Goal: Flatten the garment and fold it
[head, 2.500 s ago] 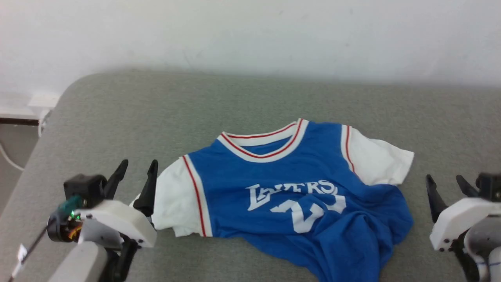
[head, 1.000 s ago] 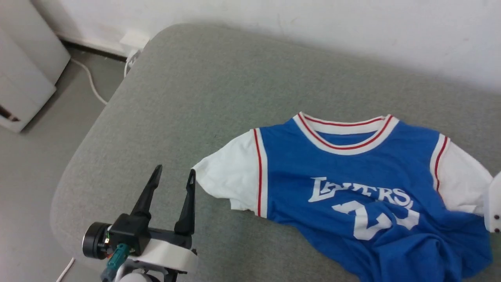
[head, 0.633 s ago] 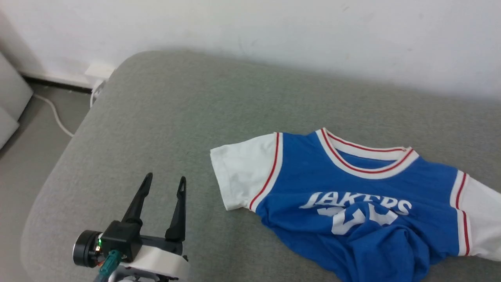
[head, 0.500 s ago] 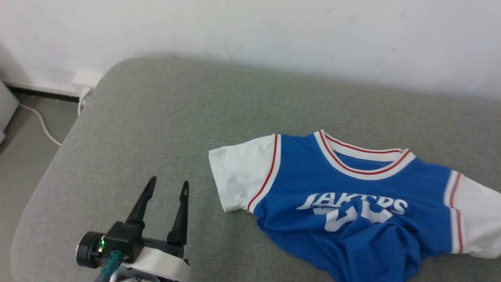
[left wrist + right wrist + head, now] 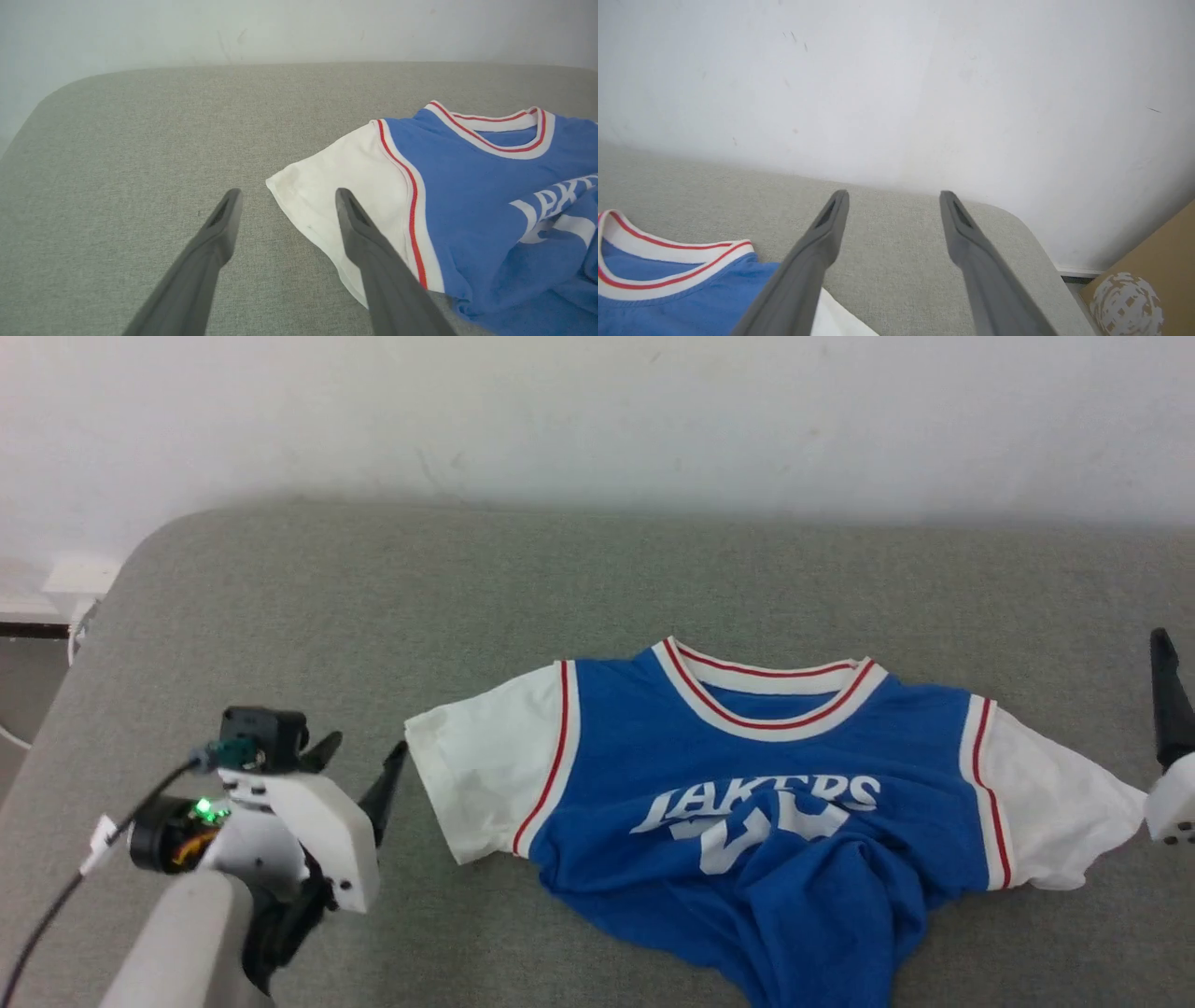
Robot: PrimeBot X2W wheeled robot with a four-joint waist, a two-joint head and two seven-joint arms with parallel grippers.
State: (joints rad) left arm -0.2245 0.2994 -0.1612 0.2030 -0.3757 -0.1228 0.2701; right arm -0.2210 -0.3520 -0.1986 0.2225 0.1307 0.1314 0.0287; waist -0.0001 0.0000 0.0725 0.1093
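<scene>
We view a grey padded tabletop [image 5: 280,616] set against a white wall [image 5: 597,411]. At its centre lies the garment [image 5: 766,859], front up, collar toward the wall, both white sleeves spread, its blue lower part bunched at the near edge. The left gripper [image 5: 359,751] hovers just beside the left-hand sleeve, jaws apart; the right gripper [image 5: 894,196] flanks the other sleeve, jaws likewise apart
</scene>
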